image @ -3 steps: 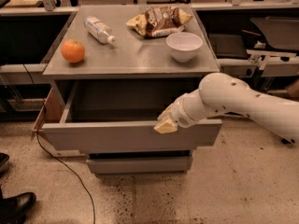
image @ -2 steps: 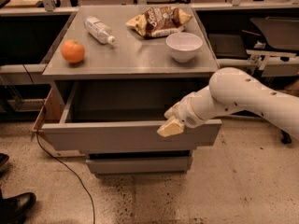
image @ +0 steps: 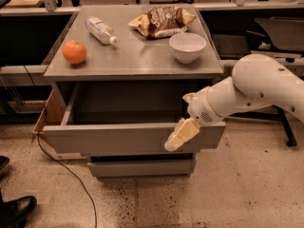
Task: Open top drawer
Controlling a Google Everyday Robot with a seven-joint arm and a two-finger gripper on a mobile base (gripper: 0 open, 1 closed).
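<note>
Hanging at top drawer (image: 118,139) front edge, right side: gripper (image: 179,136), placed for pulling. Drawer stands well out. Grip state: open.

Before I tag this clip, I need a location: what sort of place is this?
Probably a lab or workshop, not a home: a grey metal cabinet with its top drawer open, workbenches behind, a cable on the speckled floor. The gripper sits at the drawer's front, right of middle.
</note>
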